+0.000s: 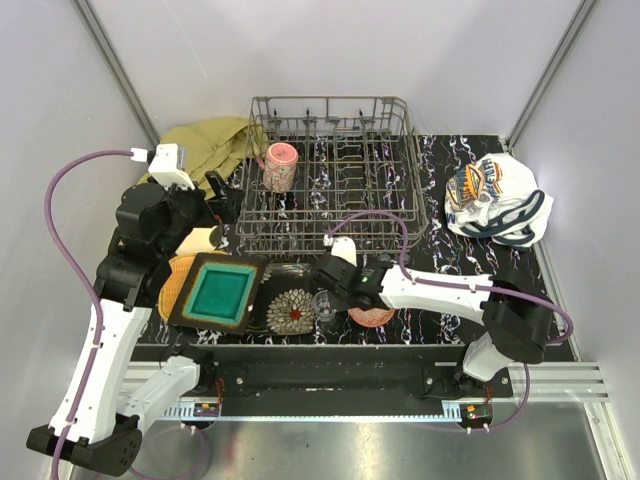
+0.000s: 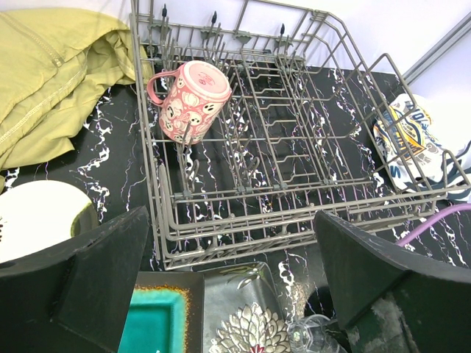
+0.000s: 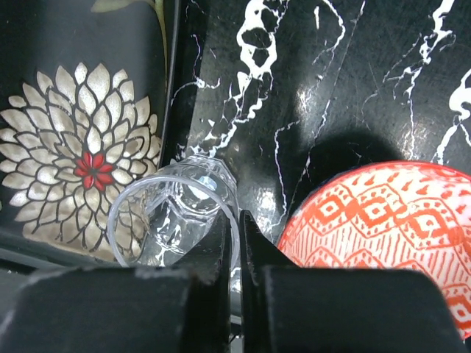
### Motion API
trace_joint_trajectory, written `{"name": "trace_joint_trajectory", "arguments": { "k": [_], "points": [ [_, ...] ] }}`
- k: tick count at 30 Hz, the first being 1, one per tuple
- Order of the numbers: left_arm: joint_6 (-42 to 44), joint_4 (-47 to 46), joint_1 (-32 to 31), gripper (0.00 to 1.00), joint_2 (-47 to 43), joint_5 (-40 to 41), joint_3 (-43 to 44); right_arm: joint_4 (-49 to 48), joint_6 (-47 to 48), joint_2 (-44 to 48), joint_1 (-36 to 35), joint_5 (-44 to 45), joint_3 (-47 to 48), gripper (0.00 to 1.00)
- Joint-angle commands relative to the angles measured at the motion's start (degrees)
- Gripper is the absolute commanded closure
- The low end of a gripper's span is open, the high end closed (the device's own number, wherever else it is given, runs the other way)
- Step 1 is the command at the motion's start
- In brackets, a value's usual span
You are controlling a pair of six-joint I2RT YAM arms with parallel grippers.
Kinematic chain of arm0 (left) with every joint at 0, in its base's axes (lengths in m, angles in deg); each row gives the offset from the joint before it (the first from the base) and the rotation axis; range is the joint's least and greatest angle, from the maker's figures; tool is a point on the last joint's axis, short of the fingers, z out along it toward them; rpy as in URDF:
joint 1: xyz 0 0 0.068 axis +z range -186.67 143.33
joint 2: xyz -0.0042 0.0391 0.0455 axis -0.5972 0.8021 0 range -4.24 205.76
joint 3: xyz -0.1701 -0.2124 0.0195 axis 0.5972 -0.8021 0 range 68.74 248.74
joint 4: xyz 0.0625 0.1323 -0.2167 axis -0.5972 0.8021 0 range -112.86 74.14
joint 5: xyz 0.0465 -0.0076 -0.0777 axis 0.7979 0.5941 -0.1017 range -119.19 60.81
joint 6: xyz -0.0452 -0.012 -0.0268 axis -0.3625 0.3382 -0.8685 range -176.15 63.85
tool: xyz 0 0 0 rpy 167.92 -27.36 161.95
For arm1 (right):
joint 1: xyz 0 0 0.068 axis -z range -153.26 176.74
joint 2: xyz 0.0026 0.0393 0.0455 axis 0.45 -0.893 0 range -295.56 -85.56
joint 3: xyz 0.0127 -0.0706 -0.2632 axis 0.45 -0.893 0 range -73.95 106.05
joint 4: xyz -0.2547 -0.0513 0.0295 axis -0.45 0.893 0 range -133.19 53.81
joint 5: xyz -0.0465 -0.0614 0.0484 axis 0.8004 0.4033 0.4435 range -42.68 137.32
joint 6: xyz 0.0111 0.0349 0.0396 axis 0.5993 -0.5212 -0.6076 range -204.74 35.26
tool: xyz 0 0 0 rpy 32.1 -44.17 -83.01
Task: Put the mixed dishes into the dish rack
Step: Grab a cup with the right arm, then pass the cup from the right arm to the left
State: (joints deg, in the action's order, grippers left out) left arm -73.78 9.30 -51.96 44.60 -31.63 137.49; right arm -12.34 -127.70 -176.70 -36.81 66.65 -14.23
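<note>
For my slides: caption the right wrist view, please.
Right gripper pinching the clear glass by its rim, between floral plate and red bowl.

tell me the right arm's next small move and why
Probably lift the clear glass a little, straight up. The right gripper looks closed on its rim wall, one finger inside, and the glass stands tight between the dark floral plate and the red bowl, so rising first should avoid knocking either.

Pink cup [image 1: 279, 166] sitting inside the grey dish rack [image 1: 330, 99], left gripper [image 1: 222, 192] hovering beside the rack's left wall, right gripper [image 1: 332, 293] reaching down at the clear glass [image 1: 323, 306] standing between floral plate [image 1: 291, 312] and red bowl [image 1: 373, 317], teal square plate [image 1: 220, 291] lying further left.
</note>
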Motion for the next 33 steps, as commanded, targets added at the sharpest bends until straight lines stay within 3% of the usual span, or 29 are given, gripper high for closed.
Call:
{"name": "trace_joint_trajectory", "arguments": {
  "k": [1, 9, 14, 22, 33],
  "points": [
    [-0.4, -1.8, -0.2, 0.01, 0.0, -1.1, 0.2, 0.1, -0.2, 5.6, 0.4, 0.1, 0.0, 1.0],
    [-2.8, -3.9, -0.1, 0.01, 0.7, -3.6, -0.2, 4.0, 0.2, 24.3, 3.0, -2.1, 0.0, 1.0],
    [-10.3, -12.2, 0.3, 0.01, -0.3, -12.5, -4.7, 2.6, -0.5, 34.1, 8.9, -6.3, 0.0, 1.0],
    [-29.1, -35.9, 0.3, 0.01, -0.2, -27.3, -13.6, -5.4, 0.2, 34.3, 13.3, -15.8, 4.9, 1.0],
    [-43.7, -54.6, 0.3, 0.01, -0.6, -32.7, -21.0, -24.4, -8.8, 33.9, 18.6, -28.6, 3.0, 1.0]
  ]
}}
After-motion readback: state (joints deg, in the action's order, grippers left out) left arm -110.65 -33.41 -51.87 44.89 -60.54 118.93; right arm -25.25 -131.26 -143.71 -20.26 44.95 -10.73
